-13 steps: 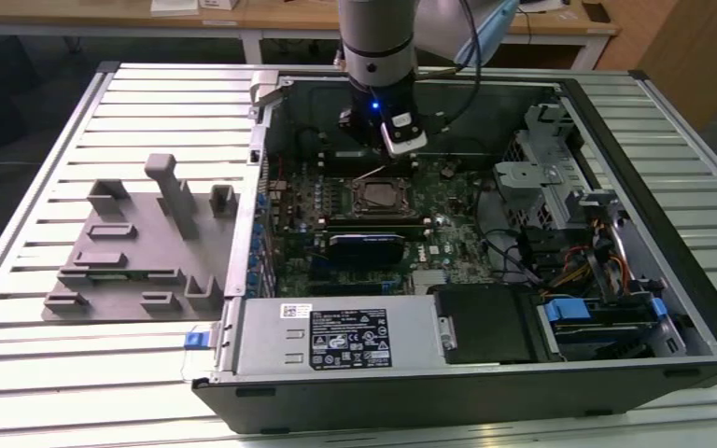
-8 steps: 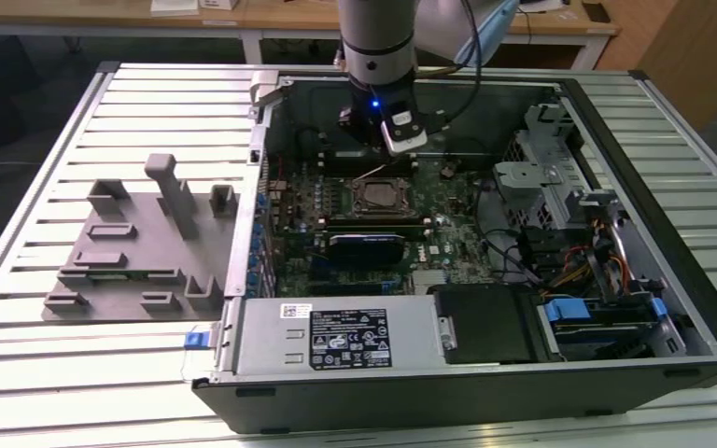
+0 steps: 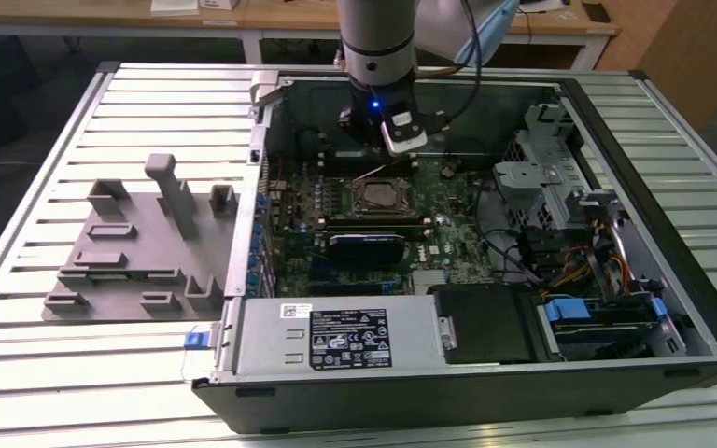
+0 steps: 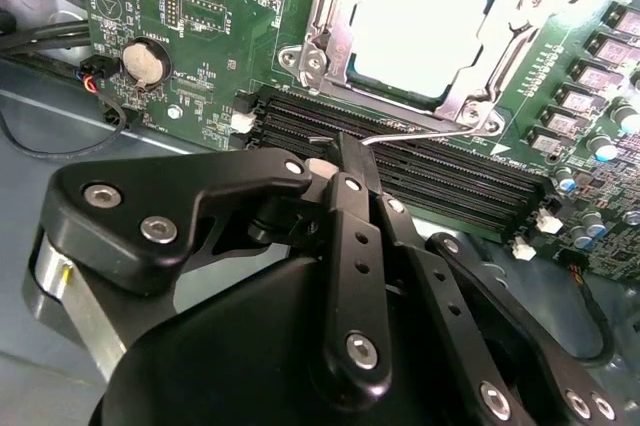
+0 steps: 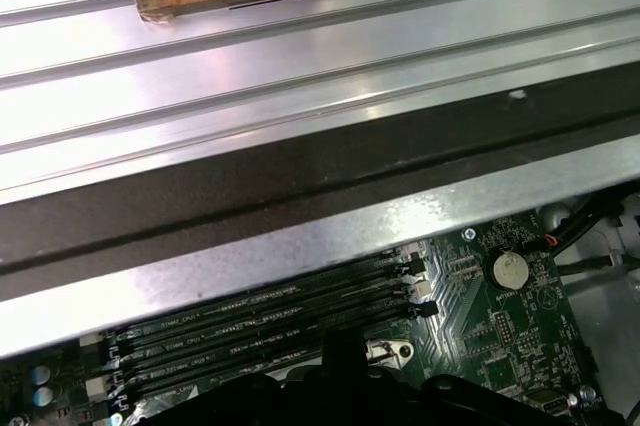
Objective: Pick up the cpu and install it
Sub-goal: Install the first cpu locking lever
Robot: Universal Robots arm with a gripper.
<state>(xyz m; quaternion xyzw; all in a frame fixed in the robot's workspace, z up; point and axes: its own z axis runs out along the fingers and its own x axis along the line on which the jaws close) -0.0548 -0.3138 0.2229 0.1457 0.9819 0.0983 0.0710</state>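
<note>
A workshop: opened computer case (image 3: 458, 397) on a slatted metal bench (image 3: 72, 378).

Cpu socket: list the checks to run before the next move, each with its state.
1. The cpu lies inside the socket frame: ok.
2. Gripper apart from the cpu, near the memory slots: ok.
3. Socket lever latched: cannot tell.
4. The cpu seated flat: cannot tell.
5. Computer case open in the exterior view: ok.

Slatted metal table (image 3: 147, 103), wooden desk (image 3: 272, 14) behind
</note>
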